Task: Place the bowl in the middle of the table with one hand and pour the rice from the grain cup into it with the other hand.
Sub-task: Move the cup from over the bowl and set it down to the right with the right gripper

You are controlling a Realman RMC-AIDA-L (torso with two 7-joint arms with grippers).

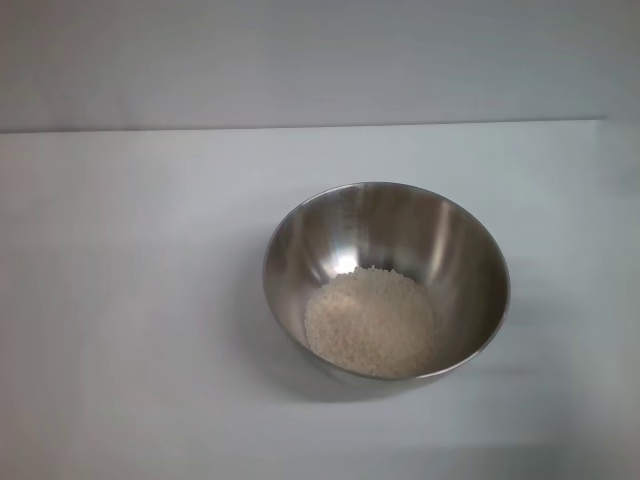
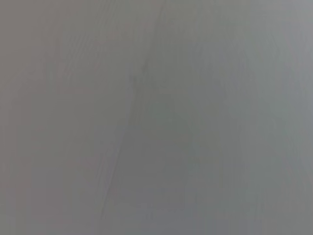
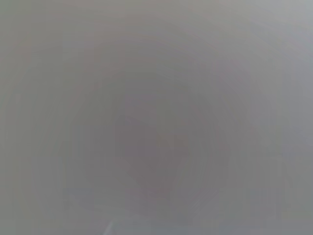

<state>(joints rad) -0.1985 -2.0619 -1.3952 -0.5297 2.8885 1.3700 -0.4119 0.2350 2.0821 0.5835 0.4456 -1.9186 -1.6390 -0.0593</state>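
White table (image 1: 130, 300) bears one bowl (image 1: 470, 250) holding rice (image 1: 370, 322).

A round stainless-steel mixing bowl (image 1: 386, 280) of silver-grey colour was observed in the head view; its brushed inner wall was darker grey toward the rim, with a bright white highlight noted low on the side toward the robot's left. No pattern or marking was seen on the metal. A granular mass of off-white rice (image 1: 372, 322) was recorded inside the bowl, pale cream throughout, with a fine speckled texture formed by the separate grains. The flat tabletop (image 1: 130, 300) was plain white, unpatterned, with a soft grey shadow noted around the bowl's base. A plain pale grey wall (image 1: 300, 60) was recorded behind. Both wrist views were found uniformly grey, without discernible pattern.
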